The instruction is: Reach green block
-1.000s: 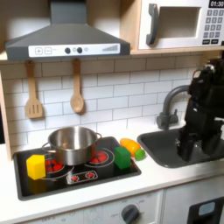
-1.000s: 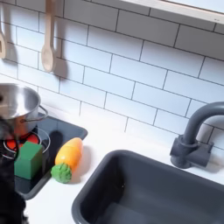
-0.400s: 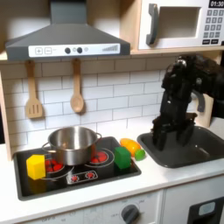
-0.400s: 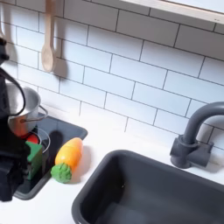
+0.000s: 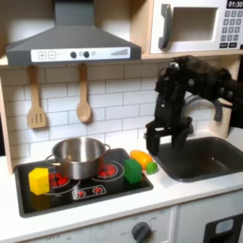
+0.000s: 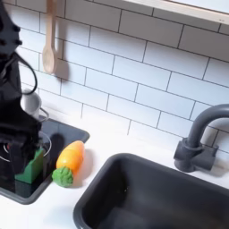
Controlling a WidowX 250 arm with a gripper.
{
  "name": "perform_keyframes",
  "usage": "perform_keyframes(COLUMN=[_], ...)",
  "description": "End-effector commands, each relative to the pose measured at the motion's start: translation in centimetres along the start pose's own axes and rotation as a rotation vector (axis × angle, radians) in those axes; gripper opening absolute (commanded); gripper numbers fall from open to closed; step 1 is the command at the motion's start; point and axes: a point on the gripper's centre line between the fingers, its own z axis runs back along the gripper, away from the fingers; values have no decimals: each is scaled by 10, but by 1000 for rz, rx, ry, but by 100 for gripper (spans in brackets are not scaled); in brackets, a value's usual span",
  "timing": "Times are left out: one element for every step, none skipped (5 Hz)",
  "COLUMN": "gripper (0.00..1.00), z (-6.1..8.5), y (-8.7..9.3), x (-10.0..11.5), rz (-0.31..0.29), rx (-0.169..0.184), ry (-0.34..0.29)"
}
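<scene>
Jaws of the black gripper (image 5: 161, 140) are looking parted and empty, hanging just above and to the first exterior view's right of the small dark-green plastic block (image 5: 132, 171), which is sitting on the black toy stovetop (image 5: 57, 195) beside the orange toy carrot (image 5: 141, 158). Compared with a second ago, the arm is moving off the dark grey sink (image 5: 204, 161) toward the stovetop, so the reach is probably nearing its end, needing some more travel to the first exterior view's left, then a descent.

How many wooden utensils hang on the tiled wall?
2: a slotted spatula at the first exterior view's left, and a wooden spoon beside it. None seems hidden.
</scene>
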Motion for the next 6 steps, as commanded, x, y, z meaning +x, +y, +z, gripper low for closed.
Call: perform_keyframes(gripper=[100,100,100,100,100,100], z=[-11,-18,-22,-27,-35,-42], y=[6,7,10,13,14,14], x=[26,31,39,50,57,63], rz=[12,24,32,37,41,37], rx=[10,10,6,17,20,24], ry=[-1,7,7,9,16,28])
